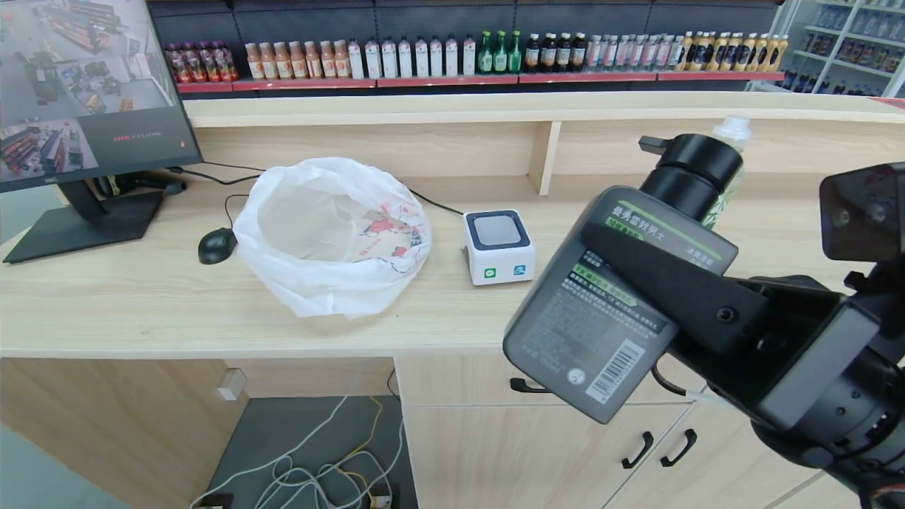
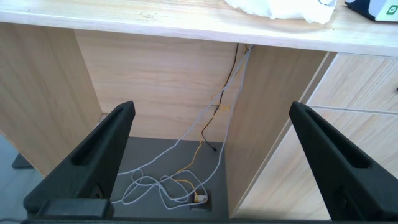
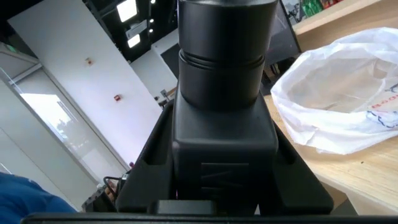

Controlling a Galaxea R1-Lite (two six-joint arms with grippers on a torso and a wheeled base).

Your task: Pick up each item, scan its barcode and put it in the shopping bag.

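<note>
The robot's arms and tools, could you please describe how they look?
The left tool has two matt black, wedge-shaped fingers. The right tool is black too, with a flat angular finger bearing a round screw; a thin cable loops beneath it.

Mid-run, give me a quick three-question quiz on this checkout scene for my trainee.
1. True or false: the right gripper is shut on the grey bottle.
2. Where does the scanner stand relative to the shopping bag? A) on the robot's left of it B) on the robot's right of it C) inside it
3. Fill in: the left gripper, facing the space under the counter, is ____.
Key: 1 true; 2 B; 3 open.
</note>
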